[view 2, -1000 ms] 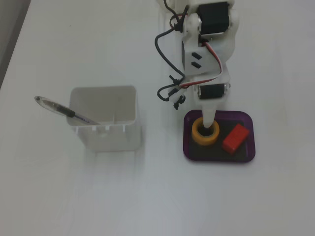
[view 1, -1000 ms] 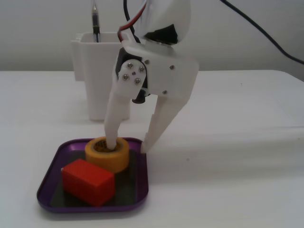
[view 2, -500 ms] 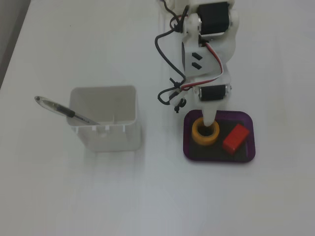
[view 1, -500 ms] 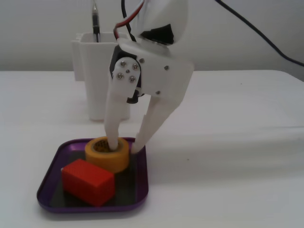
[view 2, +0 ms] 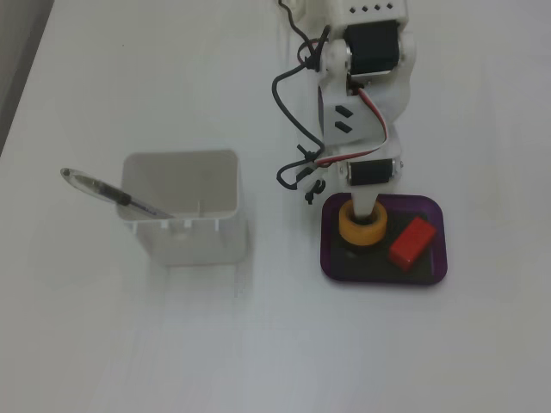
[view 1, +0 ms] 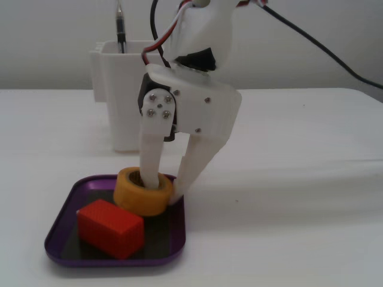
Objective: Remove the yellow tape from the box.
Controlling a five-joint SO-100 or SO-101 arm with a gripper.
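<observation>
Note, operator: your gripper (view 1: 164, 190) reaches down into the box (view 1: 60, 221), a shallow purple tray w/ a dark floor sitting on the white table (view 1: 299, 209). One finger (view 1: 149, 155) goes down into the dark core of the yellow tape (view 1: 140, 194); the other finger (view 1: 194, 164) comes down outside the roll on its right side in the low fixed view, tip against the roll's outer wall. So the jaws pinch the roll's wall betw. them, i.e. you're gripping the tape. The tape looks slightly tilted, its near edge toward the camera; whether it rests on the tray floor or is raised off it can't be told. A red block (view 1: 111, 228) lies in the same tray, just in front of the tape in the low view, right of it in the top-down fixed view (view 2: 411, 243); the two look close, contact unclear. From above, the tape (view 2: 362, 231) sits in the tray's left half (view 2: 435, 274). A tall white container (view 2: 185, 219) stands well to the left, apart from the tray, w/ a pen (view 2: 116, 195) leaning out of it.
</observation>
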